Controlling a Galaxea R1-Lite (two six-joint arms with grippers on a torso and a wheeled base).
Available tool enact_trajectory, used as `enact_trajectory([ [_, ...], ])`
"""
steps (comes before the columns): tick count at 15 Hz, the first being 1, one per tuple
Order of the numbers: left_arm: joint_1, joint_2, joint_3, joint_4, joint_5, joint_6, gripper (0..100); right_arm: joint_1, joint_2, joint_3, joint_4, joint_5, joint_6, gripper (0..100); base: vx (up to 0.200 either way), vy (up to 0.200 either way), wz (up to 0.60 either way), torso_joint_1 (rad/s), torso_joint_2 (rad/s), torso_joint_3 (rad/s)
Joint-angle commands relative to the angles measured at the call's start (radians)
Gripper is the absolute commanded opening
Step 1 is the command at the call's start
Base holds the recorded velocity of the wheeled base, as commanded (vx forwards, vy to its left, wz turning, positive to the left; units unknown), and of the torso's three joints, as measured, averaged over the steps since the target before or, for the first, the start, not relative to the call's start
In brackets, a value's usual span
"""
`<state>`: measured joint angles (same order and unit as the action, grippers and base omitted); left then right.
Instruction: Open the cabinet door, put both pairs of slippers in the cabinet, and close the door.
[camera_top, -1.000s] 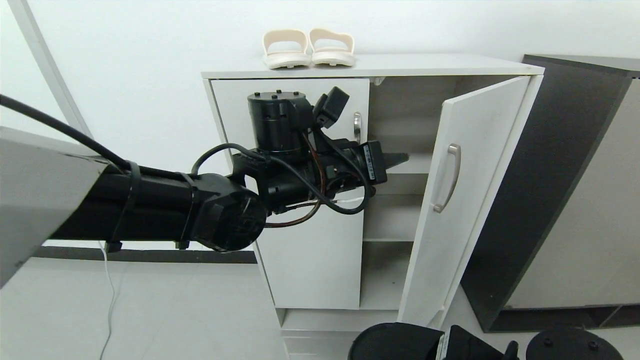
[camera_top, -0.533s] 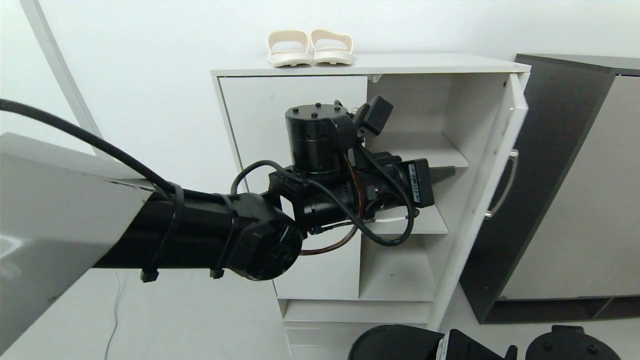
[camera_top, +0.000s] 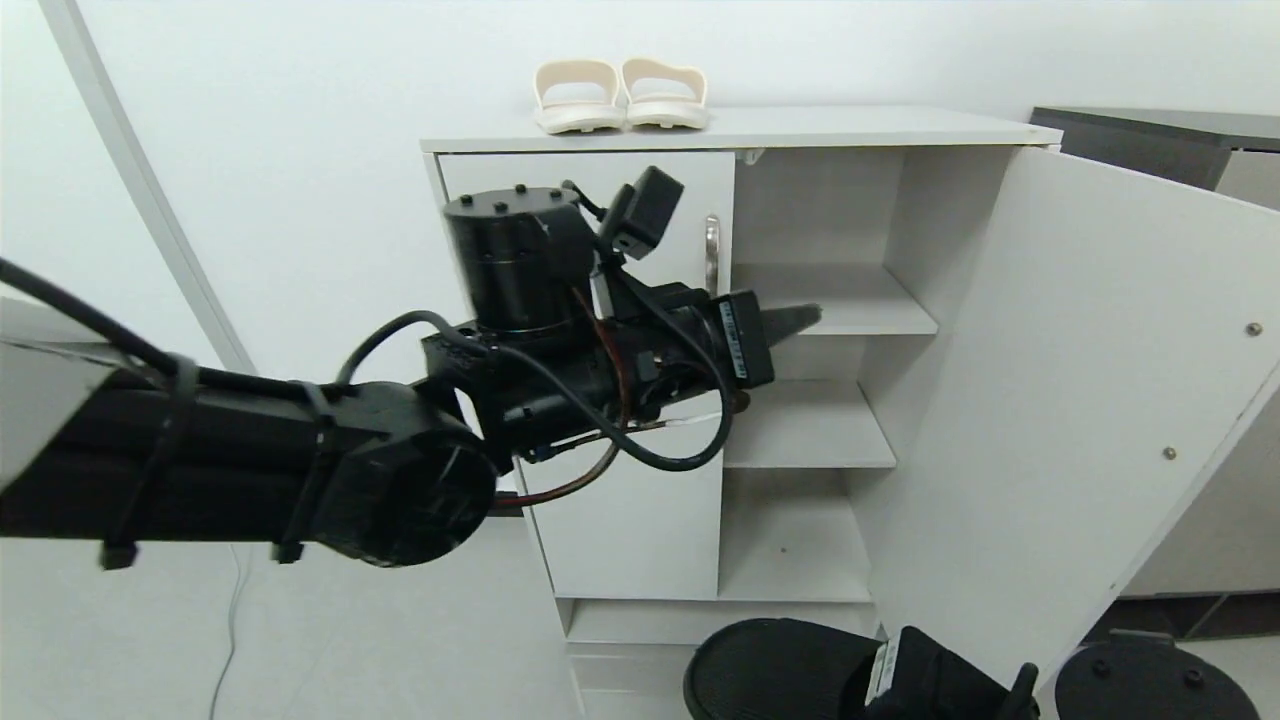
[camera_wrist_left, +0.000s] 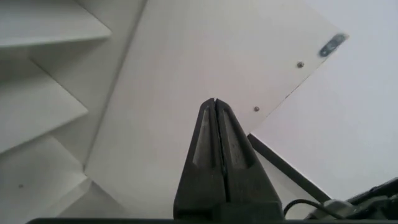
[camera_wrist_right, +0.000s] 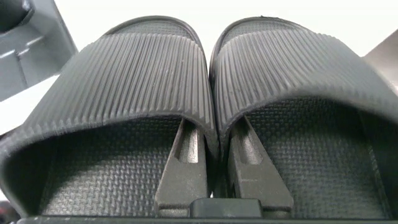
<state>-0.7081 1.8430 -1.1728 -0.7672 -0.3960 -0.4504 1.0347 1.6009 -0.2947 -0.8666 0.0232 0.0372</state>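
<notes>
The white cabinet stands with its right door swung wide, inner face toward me, and its left door shut. Bare shelves show inside. A cream pair of slippers sits on the cabinet's top. My left gripper is shut and empty, its tip level with the upper shelf at the opening; the left wrist view has the same gripper before the door's inner face. Low in front, the black slippers hang from my right gripper, one finger inside each, shut on the adjoining straps.
A dark grey cabinet stands right of the white one, partly behind the open door. A white wall runs behind and to the left. A thin cable lies on the pale floor at left.
The right door has swung from partly open to wide open. My left gripper went right with the door, then drew back left to the opening. The head camera shifted early on.
</notes>
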Motion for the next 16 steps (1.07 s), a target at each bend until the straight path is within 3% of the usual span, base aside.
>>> enact_trajectory([
  [1,0.082,-0.209,0.15,-0.007,0.017,0.016,0,-0.074,0.056,-0.041,-0.032,-0.02,0.003,0,0.0,0.0,0.0,0.0,0.0,0.0],
  [3,0.168,-0.383,0.271,0.022,0.019,0.052,0,-0.171,0.125,-0.115,-0.071,-0.106,0.026,0,0.0,0.0,0.0,0.0,0.0,0.0],
  [5,0.214,-0.587,0.338,0.192,0.077,0.088,0,-0.205,0.202,-0.205,-0.098,-0.259,0.093,0,0.0,0.0,0.0,0.0,0.0,0.0],
  [7,0.214,-0.794,0.384,0.414,0.239,0.15,0,-0.228,0.266,-0.291,-0.1,-0.419,0.11,0,0.0,0.0,0.0,0.0,0.0,0.0],
  [8,0.219,-0.9,0.407,0.522,0.339,0.208,0,-0.239,0.287,-0.316,-0.098,-0.463,0.11,0,0.0,0.0,0.0,0.0,0.0,0.0],
  [9,0.234,-0.944,0.42,0.562,0.371,0.23,0,-0.246,0.3,-0.331,-0.098,-0.477,0.11,0,0.0,0.0,0.0,0.0,0.0,0.0],
  [10,0.311,-1.036,0.449,0.638,0.397,0.269,0,-0.258,0.321,-0.362,-0.098,-0.509,0.113,0,0.0,0.0,0.0,0.0,0.0,0.0],
  [11,0.423,-1.156,0.509,0.746,0.437,0.285,0,-0.278,0.343,-0.397,-0.098,-0.537,0.153,0,0.0,0.0,0.0,0.0,0.0,0.0],
  [12,0.45,-1.19,0.533,0.766,0.467,0.286,0,-0.285,0.346,-0.405,-0.098,-0.54,0.161,0,0.0,0.0,0.0,0.0,0.0,0.0],
  [13,0.519,-1.292,0.639,0.781,0.565,0.299,0,-0.297,0.352,-0.409,-0.098,-0.542,0.164,0,0.0,0.0,0.0,0.0,0.0,0.0],
  [14,0.549,-1.375,0.716,0.781,0.614,0.319,0,-0.298,0.352,-0.409,-0.097,-0.542,0.162,0,0.0,0.0,0.0,0.0,0.0,0.0],
  [15,0.564,-1.413,0.743,0.781,0.626,0.32,0,-0.298,0.352,-0.409,-0.097,-0.543,0.162,0,0.0,0.0,0.0,0.0,0.0,0.0],
  [16,0.648,-1.524,0.84,0.783,0.631,0.322,0,-0.3,0.363,-0.409,-0.095,-0.548,0.162,0,0.0,0.0,0.0,0.0,0.0,0.0],
])
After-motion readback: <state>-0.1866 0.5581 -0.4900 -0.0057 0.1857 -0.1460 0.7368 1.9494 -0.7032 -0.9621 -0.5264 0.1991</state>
